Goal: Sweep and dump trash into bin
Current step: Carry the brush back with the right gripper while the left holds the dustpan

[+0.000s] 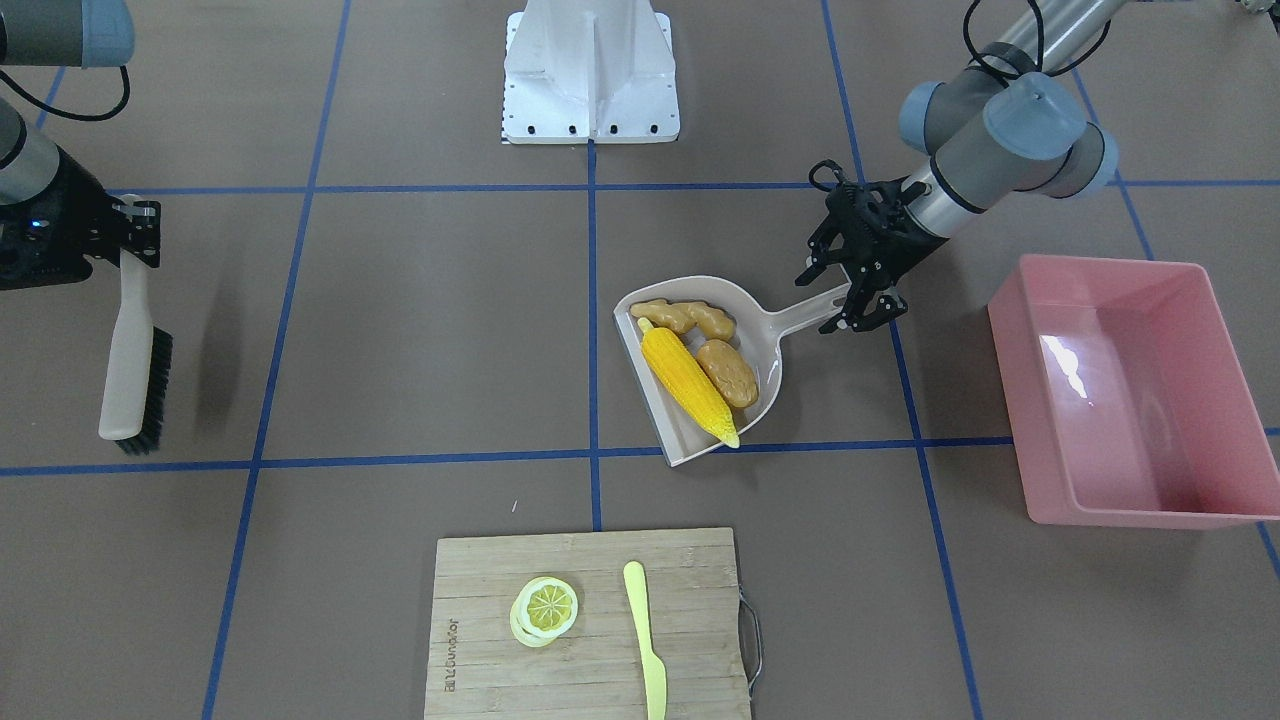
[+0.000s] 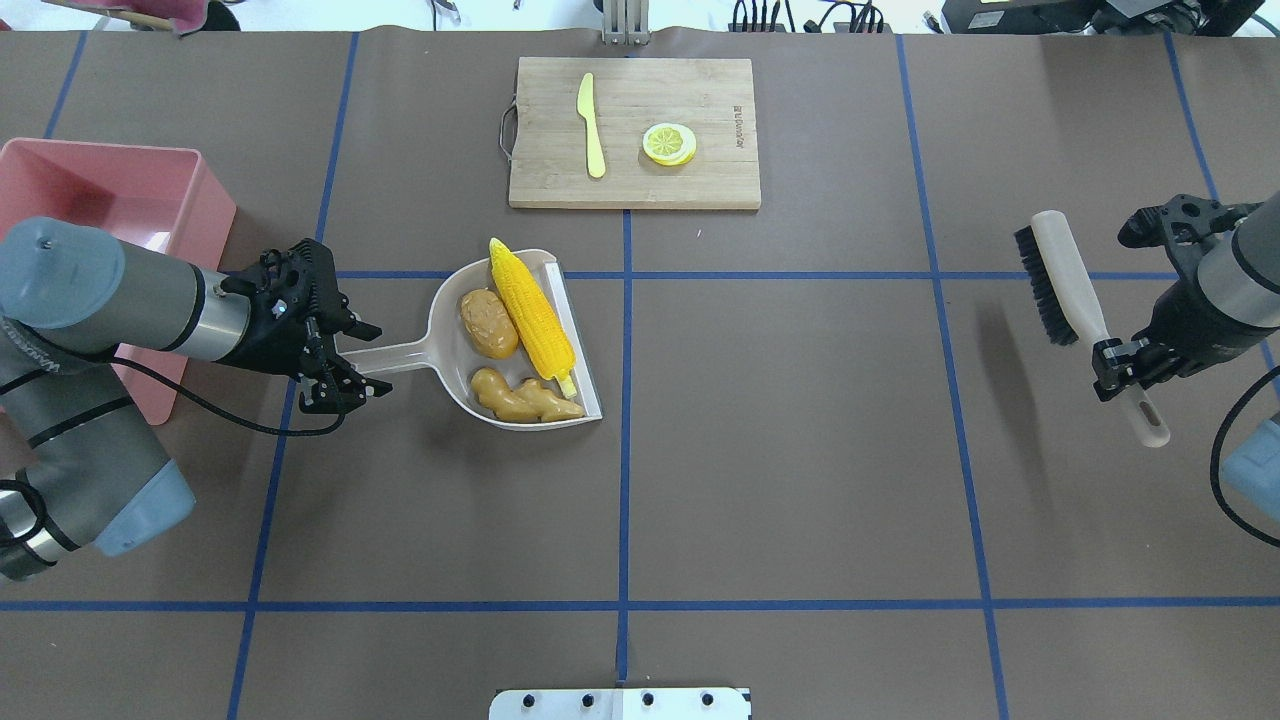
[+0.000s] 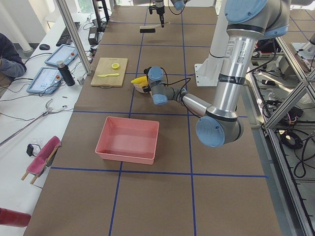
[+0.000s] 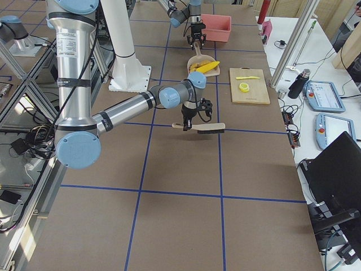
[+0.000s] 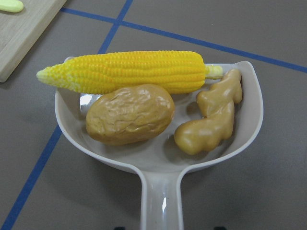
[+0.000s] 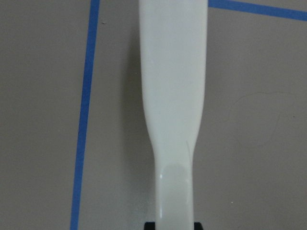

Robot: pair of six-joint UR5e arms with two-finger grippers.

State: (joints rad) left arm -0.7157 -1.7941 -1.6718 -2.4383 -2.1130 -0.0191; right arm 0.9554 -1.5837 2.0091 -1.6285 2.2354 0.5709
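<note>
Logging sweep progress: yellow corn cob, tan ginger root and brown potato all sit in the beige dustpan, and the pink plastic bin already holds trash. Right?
Not quite. The pink plastic bin is empty, per the front-facing view. The rest holds: the yellow corn cob, tan ginger root and brown potato all sit in the beige dustpan.

We see a brown table top crossed by blue tape lines that mark it into large squares; a white base plate stands bolted at its middle edge; beyond the table's far edge from that plate runs a white side bench carrying two tablets and a dark bottle; aluminium frame posts rise beside the bench; even, bright light falls over the table.
</note>
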